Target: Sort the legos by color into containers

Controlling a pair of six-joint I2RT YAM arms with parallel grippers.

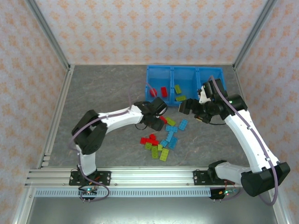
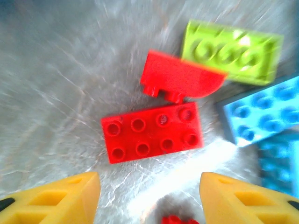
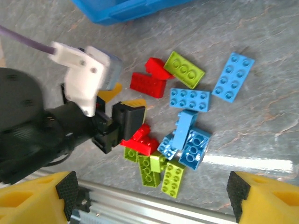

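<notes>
Hovering left gripper [image 2: 148, 189] over red brick [image 2: 152, 133] (jaws apart); right gripper [image 3: 152, 191] wide.

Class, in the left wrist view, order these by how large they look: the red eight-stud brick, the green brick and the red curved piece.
Largest: the red eight-stud brick and the green brick look alike, so they are left unranked.
Smallest: the red curved piece.

Patterned walls [image 1: 140, 28], grey marbled table [image 1: 107, 93]
</notes>
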